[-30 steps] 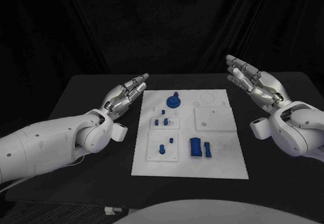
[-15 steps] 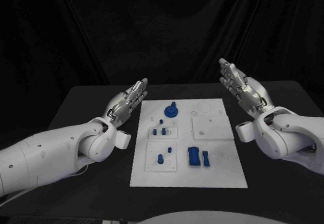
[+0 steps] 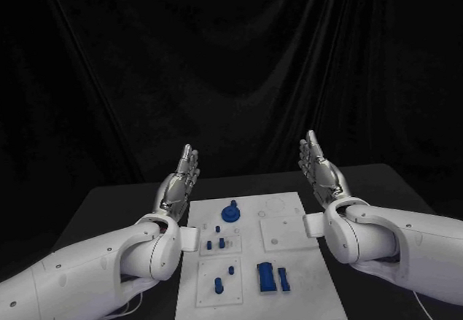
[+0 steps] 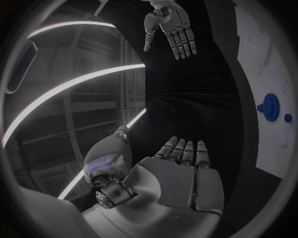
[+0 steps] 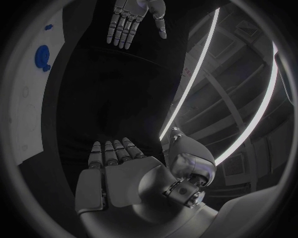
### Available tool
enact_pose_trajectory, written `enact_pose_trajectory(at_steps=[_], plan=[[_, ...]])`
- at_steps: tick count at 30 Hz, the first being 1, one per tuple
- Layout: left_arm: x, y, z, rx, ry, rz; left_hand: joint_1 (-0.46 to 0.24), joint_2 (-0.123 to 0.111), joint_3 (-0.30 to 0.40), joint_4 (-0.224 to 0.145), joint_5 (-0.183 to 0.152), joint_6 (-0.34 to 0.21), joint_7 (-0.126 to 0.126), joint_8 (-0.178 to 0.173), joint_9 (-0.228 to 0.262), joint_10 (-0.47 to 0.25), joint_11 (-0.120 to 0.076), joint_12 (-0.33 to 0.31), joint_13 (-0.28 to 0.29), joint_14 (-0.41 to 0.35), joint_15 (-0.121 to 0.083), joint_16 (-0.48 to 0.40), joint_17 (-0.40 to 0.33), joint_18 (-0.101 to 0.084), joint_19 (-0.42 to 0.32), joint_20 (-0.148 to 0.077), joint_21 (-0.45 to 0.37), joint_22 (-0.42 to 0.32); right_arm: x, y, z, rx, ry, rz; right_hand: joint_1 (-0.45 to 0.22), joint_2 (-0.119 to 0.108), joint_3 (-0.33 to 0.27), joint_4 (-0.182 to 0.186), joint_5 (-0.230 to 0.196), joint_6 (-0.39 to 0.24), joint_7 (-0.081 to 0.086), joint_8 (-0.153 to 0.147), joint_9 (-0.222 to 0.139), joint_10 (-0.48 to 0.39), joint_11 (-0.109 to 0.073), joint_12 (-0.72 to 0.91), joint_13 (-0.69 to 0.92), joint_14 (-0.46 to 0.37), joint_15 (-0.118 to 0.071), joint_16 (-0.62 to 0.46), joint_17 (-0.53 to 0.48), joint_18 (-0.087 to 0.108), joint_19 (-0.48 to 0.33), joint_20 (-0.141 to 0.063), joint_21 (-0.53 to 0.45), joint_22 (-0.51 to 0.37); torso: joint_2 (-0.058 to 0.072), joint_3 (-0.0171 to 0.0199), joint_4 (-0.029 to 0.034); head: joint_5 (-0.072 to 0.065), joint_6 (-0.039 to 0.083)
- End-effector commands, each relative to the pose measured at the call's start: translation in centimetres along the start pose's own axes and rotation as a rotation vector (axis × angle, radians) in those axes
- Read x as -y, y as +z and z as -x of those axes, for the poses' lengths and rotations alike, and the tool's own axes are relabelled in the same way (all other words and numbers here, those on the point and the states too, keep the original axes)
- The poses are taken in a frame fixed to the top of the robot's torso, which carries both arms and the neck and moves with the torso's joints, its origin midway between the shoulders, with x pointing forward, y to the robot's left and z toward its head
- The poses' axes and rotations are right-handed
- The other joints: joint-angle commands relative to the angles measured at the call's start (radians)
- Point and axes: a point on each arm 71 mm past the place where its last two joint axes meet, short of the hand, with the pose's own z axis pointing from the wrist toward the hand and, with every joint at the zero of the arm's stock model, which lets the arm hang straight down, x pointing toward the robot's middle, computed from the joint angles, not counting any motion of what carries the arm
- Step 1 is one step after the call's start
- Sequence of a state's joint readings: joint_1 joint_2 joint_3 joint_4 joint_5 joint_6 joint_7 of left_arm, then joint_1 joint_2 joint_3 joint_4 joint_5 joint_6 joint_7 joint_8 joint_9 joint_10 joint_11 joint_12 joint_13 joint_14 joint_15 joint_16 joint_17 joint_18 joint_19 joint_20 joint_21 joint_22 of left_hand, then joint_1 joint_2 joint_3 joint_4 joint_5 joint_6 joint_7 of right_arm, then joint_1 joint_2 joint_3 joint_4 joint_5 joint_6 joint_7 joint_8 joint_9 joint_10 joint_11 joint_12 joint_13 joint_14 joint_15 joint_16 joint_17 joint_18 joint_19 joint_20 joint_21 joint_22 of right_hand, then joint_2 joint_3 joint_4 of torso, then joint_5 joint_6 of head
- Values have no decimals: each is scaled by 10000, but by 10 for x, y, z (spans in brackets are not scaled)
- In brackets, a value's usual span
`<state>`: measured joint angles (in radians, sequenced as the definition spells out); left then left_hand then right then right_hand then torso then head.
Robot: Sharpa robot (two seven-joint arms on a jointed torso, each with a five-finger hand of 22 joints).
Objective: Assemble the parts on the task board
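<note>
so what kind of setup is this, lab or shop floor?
Looks like a lab or test studio, likely: a black draped curtain behind a black table, and a white task board with small blue parts laid out for trials.

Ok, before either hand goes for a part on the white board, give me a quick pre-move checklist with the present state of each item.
1. Left hand holds nothing, fingers straight and raised above the table: ok.
2. Right hand likewise holds nothing, palm turned inward: ok.
3. White rectangular task board lies flat on the black table, between the arms: ok.
4. Round blue knob-like part at the board's far end is apart from both hands: ok.
5. Two upright blue block parts at the near end are unobstructed: ok.
6. Whether the small blue pegs are fully seated: cannot tell.
</note>
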<state>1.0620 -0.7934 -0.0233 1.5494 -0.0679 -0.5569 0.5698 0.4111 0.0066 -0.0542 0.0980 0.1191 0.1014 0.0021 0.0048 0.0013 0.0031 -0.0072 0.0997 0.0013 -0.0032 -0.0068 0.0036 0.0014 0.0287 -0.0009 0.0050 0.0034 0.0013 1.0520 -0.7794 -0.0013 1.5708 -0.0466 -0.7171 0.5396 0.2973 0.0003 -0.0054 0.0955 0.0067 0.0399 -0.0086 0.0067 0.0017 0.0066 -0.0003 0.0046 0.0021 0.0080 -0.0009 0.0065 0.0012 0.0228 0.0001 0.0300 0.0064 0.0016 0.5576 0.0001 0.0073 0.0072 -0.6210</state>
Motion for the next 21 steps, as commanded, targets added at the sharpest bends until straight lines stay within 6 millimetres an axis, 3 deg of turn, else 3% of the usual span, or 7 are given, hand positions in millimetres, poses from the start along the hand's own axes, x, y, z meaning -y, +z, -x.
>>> enact_pose_trajectory(at_steps=[1, 4, 5, 8, 11, 12, 21], plan=[[-3, -2, 4, 1665, 343, 750, -1353, -66, 542, -980, -388, -1014, -21, -48, -13, -31, 72, -997, -13, 32, 68, -36, -14, -287, 9, -50, -34, -13, 4, 0, 5, 647, 30, -522, -972, -3, 54, -955, -67, -399, 86, -67, -17, -66, 3, -46, -21, -80, 9, -65, -12, -228, -1, -300, -64, -16, -129, -1, -70, -67, 195], [-2, -2, 2, 1850, 334, 823, -1671, -66, 542, -980, -483, -1014, -21, -48, -13, -31, 72, -997, -13, 32, 68, -36, -14, -287, 9, -50, -34, -13, 4, 0, 5, 647, 30, -522, -1211, -3, 54, -955, -67, -399, 86, -67, -17, -66, 3, -46, -21, -80, 9, -65, -12, -228, -1, -300, -64, -16, -134, -1, -73, -72, 210], [-2, -2, 2, 1881, 332, 836, -1766, -66, 542, -980, -1191, -1014, -21, -48, -13, -31, 72, -997, -13, 32, 68, -36, -14, -287, 9, -50, -34, -13, 4, 0, 5, 647, 30, -522, -1275, -3, 54, -955, -67, -399, 86, -67, -17, -66, 3, -46, -21, -80, 9, -65, -12, -228, -1, -300, -64, -16, -134, -1, -73, -72, 210], [-2, -2, 2, 1898, 331, 843, -2034, -66, 542, -980, -1191, -1014, -21, -48, -13, -31, 72, -997, -13, 32, 68, -36, -14, -287, 9, -50, -34, -13, 4, 0, 5, 647, 30, -522, -1445, -3, 54, -955, -67, -399, 86, -67, -17, -66, 3, -46, -21, -80, 9, -65, -12, -228, -1, -300, -64, -16, -134, -1, -73, -72, 210], [-2, -2, 2, 1898, 331, 843, -2274, -66, 542, -980, -1191, -1014, -21, -48, -13, -31, 72, -997, -13, 32, 68, -36, -14, -287, 9, -50, -34, -13, 4, 0, 5, 647, 30, -522, -2134, -3, 54, -955, -67, -399, 86, -67, -17, -66, 3, -46, -21, -80, 9, -65, -12, -228, -1, -300, -64, -16, -134, -1, -73, -72, 210], [-2, -2, 2, 1898, 331, 843, -2352, -66, 542, -980, -1191, -1014, -21, -48, -13, -31, 72, -997, -13, 32, 68, -36, -14, -287, 9, -50, -34, -13, 4, 0, 5, 647, 30, -522, -2973, -3, 54, -955, -67, -399, 86, -67, -17, -66, 3, -46, -21, -80, 9, -65, -12, -228, -1, -300, -64, -16, -134, -1, -73, -72, 210], [-2, -2, 2, 1898, 331, 843, -2880, -66, 542, -980, -1191, -1014, -21, -48, -13, -31, 72, -997, -13, 32, 68, -36, -14, -287, 9, -50, -34, -13, 4, 0, 5, 647, 30, -522, -2973, -3, 54, -955, -67, -399, 86, -67, -17, -66, 3, -46, -21, -80, 9, -65, -12, -228, -1, -300, -64, -16, -134, -1, -73, -72, 210]])
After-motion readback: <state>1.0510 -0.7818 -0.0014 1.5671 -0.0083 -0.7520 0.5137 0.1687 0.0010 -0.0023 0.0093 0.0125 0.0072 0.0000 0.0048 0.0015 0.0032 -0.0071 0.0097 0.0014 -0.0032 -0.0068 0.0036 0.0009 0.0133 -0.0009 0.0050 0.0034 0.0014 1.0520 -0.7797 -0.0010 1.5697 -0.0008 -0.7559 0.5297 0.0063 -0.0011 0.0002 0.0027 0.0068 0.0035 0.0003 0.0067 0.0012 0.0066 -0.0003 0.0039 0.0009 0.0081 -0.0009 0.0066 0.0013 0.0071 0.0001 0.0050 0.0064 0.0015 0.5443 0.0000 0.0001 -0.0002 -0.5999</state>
